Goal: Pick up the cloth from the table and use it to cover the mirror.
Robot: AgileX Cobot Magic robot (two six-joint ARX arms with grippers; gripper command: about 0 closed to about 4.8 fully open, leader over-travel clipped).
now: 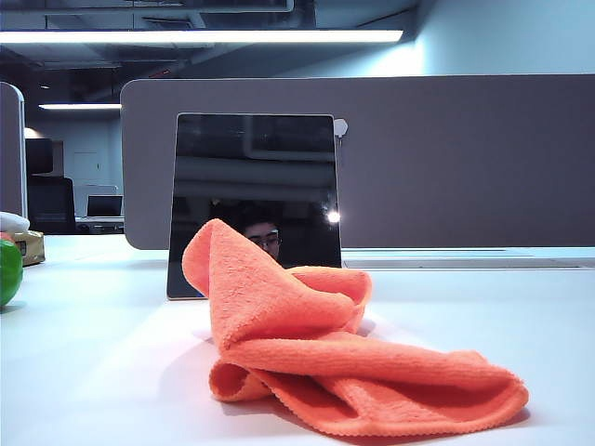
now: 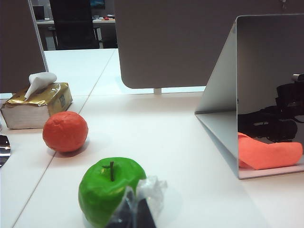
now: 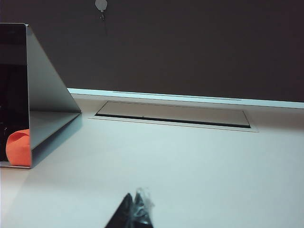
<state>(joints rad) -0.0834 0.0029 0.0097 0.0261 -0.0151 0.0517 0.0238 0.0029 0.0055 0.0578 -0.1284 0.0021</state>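
Nothing begun: wide white worktop (image 1: 84,372), then mirror (image 1: 253,200) upright and bare, then orange cloth (image 1: 325,358) crumpled just in front of it and untouched, only its reflection reaching either wrist camera. Left gripper (image 2: 134,213) closed and empty, well above the worktop with a green apple (image 2: 107,190) right at its tips and the mirror ahead toward the other arm; right gripper (image 3: 133,213) likewise closed and empty, mirror ahead toward the left arm. Next, probably: open, reach inward, pinch a raised fold, lift high enough to clear the mirror's top edge.
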